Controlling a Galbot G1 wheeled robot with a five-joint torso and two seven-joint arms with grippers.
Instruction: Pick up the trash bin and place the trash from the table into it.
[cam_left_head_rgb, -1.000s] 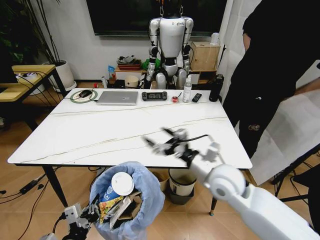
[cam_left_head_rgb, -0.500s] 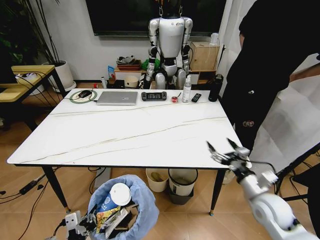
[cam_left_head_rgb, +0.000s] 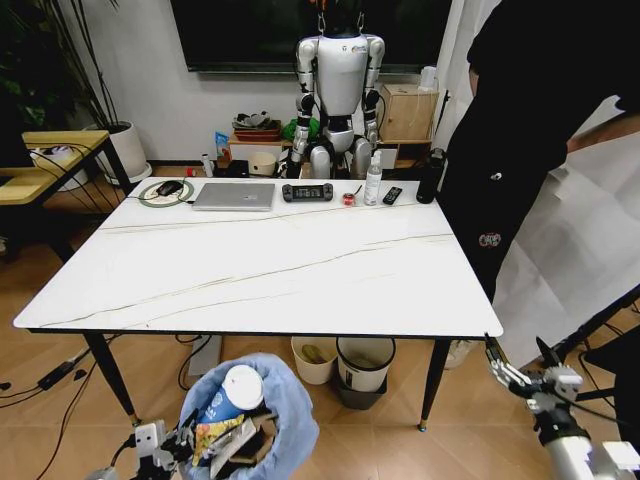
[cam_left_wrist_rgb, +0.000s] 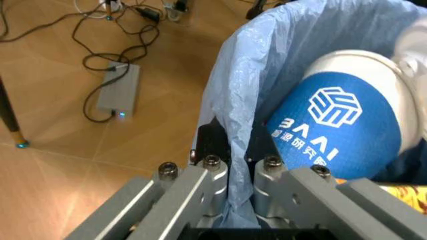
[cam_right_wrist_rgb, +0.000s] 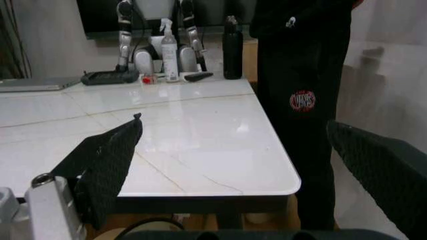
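Observation:
The trash bin, lined with a crinkled light-blue bag, hangs low in front of the table. Trash lies inside it: a blue-and-white paper cup on top, coloured wrappers beneath. My left gripper is shut on the bin's bagged rim at its near left side. My right gripper stands open and holds nothing, low beside the table's front right corner, with its black pads wide apart.
At the table's far edge sit a laptop, game controller, spray bottle and black bottle. A cream bin and a grey-black bin stand under it. A person stands at the right. A power strip lies on the floor.
My right arm has swung from above the table's front part to the right and down, past the front right corner. The left gripper has kept its hold while the bin sank slightly.

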